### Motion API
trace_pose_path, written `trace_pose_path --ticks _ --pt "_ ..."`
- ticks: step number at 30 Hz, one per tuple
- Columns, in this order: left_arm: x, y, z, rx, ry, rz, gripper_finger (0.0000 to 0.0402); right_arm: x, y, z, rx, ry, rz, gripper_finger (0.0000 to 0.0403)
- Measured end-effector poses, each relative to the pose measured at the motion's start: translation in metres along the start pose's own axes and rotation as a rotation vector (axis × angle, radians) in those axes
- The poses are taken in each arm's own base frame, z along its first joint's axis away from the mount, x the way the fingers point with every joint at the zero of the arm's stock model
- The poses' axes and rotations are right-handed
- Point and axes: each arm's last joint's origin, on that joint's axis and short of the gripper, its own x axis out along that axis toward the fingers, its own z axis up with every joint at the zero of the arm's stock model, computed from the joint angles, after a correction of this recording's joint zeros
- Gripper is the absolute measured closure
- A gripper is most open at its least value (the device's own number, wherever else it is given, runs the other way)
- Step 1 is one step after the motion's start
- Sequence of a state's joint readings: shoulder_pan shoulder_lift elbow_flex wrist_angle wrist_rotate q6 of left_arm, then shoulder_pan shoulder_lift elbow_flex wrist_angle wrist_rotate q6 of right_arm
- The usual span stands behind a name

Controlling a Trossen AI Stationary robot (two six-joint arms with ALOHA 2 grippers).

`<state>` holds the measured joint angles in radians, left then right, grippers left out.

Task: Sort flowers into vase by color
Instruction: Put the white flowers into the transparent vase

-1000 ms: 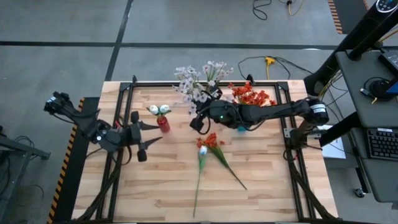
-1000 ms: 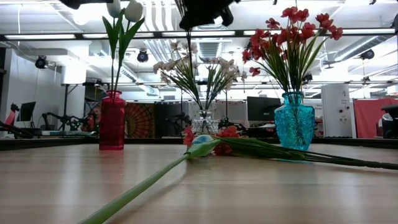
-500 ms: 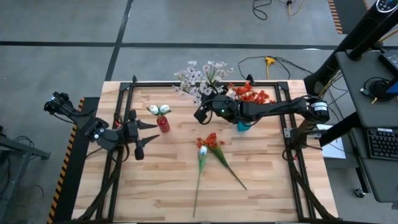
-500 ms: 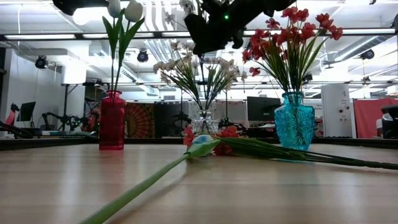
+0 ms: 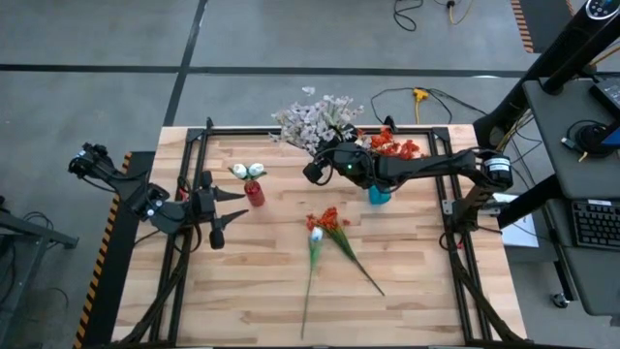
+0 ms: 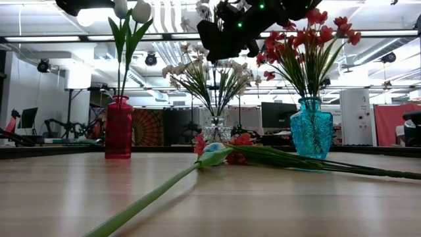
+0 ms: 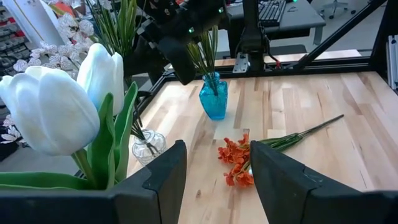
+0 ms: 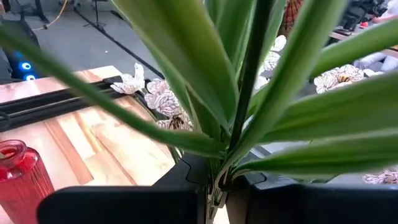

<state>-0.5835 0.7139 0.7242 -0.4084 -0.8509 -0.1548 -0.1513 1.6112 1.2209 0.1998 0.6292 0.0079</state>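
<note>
A slatted wooden counter [image 5: 271, 291] fills the overhead view, grey floor around it; the right hand [image 5: 317, 171] hangs above the back edge beside the pale spray flowers [image 5: 312, 121], its fingers pinched together on a green stem, while the left hand [image 5: 225, 208] waits near the red vase [image 5: 255, 193] with its fingers apart and nothing between them. Two loose stems, one orange-red [image 5: 334, 225] and one white-budded [image 5: 315, 237], lie mid-counter with blooms toward the back and stalks running toward the front edge (the orange one slanting right). From counter level, an open workshop lies behind: the held stem [image 6: 214, 92] hangs nearly vertical over the clear vase [image 6: 216, 129], bloom end up, between red vase and blue vase [image 6: 311, 129]. The left wrist view shows white tulips [image 7: 59, 99] close by and the orange bloom beyond. The right wrist view shows fingers [image 8: 186, 180] clamped on stalk and leaves [image 8: 249, 81]. To do this well, I judge the stalk should stay plumb, centred on the vase mouth, and be lowered slowly before release.
</note>
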Motion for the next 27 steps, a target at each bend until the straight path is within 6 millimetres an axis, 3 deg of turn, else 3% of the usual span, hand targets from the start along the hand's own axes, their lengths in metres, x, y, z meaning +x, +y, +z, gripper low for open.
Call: trace_pose_path --ticks 27 --pt "0.0003 -0.0002 -0.0001 0.012 -0.001 0.004 0.0242 0.0095 -0.0017 -0.0069 0.007 0.012 -0.017 0.0381"
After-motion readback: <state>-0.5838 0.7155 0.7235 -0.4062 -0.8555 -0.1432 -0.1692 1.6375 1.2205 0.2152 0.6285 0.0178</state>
